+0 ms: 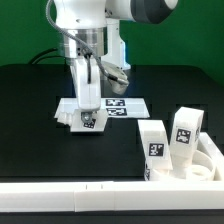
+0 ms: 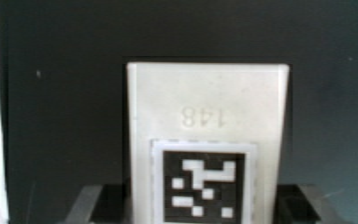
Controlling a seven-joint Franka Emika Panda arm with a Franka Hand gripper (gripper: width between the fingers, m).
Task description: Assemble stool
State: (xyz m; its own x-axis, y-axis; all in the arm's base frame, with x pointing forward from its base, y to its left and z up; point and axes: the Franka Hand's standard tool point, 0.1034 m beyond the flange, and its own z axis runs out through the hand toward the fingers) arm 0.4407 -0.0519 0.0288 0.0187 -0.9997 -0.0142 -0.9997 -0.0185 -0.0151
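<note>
My gripper (image 1: 88, 108) is shut on a white blocky stool leg (image 1: 88, 120) and holds it flat at the near-left corner of the marker board (image 1: 128, 105). I cannot tell whether the leg touches the table. In the wrist view the leg (image 2: 204, 110) fills the middle, showing the number 148 and a black-and-white tag. The dark fingers (image 2: 91, 203) of my gripper (image 2: 201, 208) stand on both sides of it. Two more white legs (image 1: 153, 140) (image 1: 185, 130) stand upright on the round white seat (image 1: 212, 158) at the exterior view's right.
A long white L-shaped rail (image 1: 100, 197) runs along the near edge of the black table and up its right side. A green wall stands behind the arm.
</note>
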